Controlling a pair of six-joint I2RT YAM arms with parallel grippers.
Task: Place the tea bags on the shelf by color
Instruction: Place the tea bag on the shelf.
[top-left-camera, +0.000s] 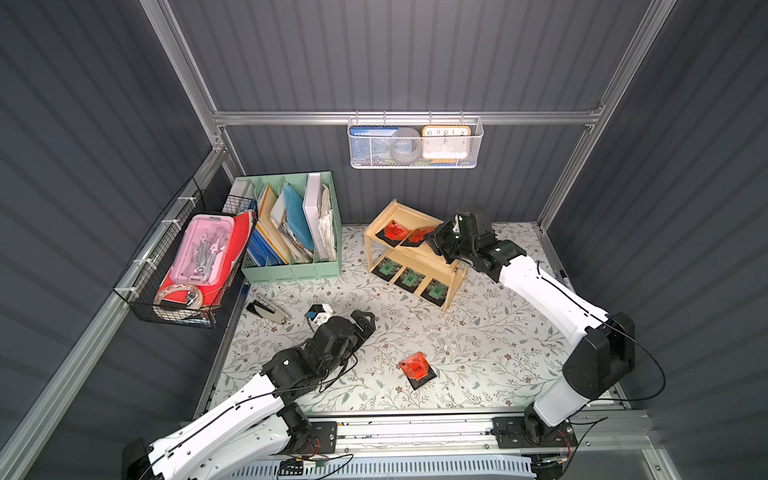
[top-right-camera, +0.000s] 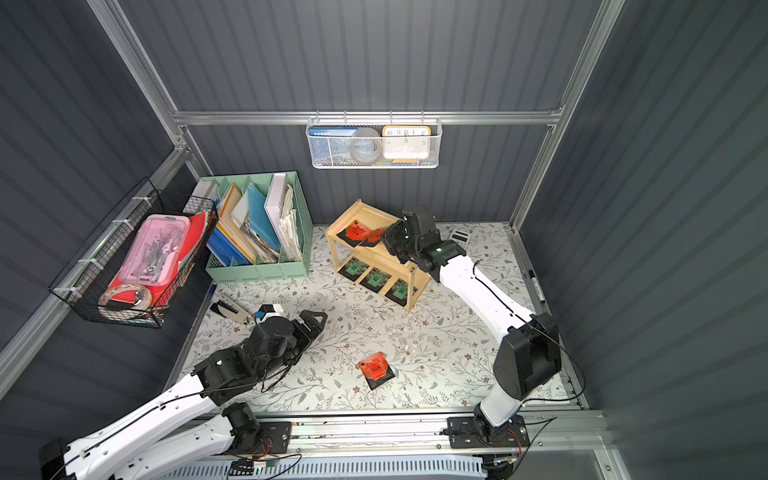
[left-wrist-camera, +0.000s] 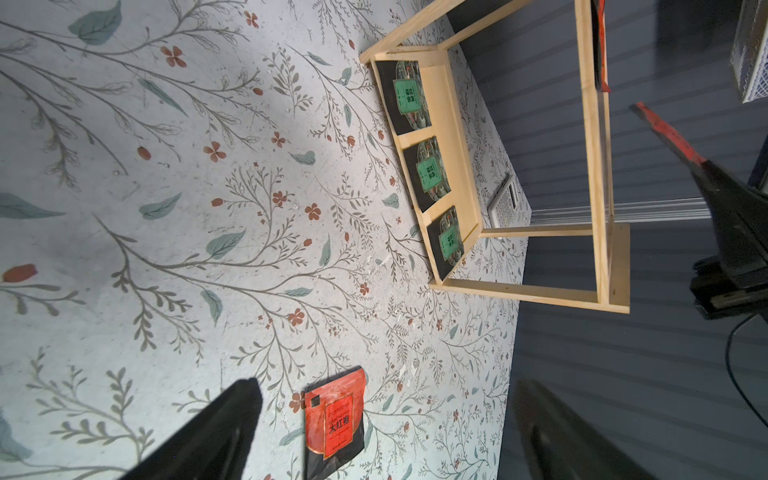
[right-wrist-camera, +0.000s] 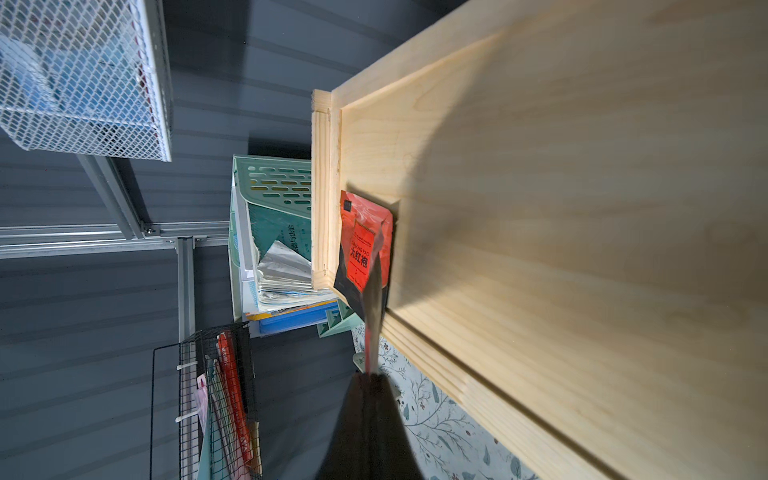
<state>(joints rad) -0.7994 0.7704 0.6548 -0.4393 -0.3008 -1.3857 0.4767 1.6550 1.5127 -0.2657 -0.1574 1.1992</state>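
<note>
right pincer (right-wrist-camera: 369, 376) gripping red tea bag (right-wrist-camera: 373, 301), over shelf (right-wrist-camera: 582, 208) top

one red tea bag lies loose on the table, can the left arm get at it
Probably yes: the left gripper is open and empty, and the red tea bag lies flat on bare table near it, with nothing between them.

Bare tabletop (top-left-camera: 478, 345) in frt of shelf (top-left-camera: 456, 277), one red tea bag (top-left-camera: 417, 369) lying mid-way, top tier part bare, right gripper (top-left-camera: 429, 241) over it
</note>
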